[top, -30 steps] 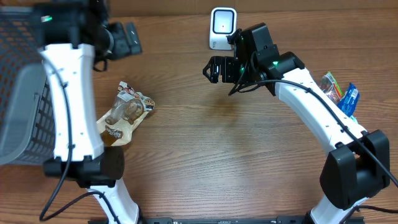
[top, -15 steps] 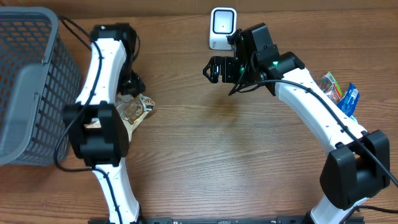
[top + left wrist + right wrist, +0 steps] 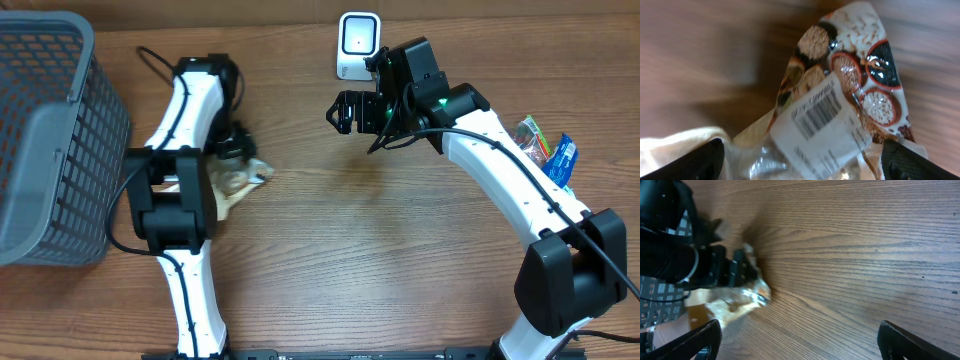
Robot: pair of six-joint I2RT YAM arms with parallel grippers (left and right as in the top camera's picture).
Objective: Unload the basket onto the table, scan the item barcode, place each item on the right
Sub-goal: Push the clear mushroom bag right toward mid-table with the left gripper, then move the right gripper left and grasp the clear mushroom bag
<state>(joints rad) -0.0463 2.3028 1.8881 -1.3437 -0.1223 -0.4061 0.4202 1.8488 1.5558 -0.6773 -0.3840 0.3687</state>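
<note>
Left wrist view showed the left gripper closed on the packet; the grip spares the barcode label, keeping it outward for the scanner. Right gripper hung spread, empty.

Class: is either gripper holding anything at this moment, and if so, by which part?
The snack packet is held. The left gripper has jaws closed on the snack packet by its sides; the right gripper is open and empty.

Glossy plastic snack pouch with a matt white paper label; smooth, wood-grain surface; grey plastic mesh basket.
</note>
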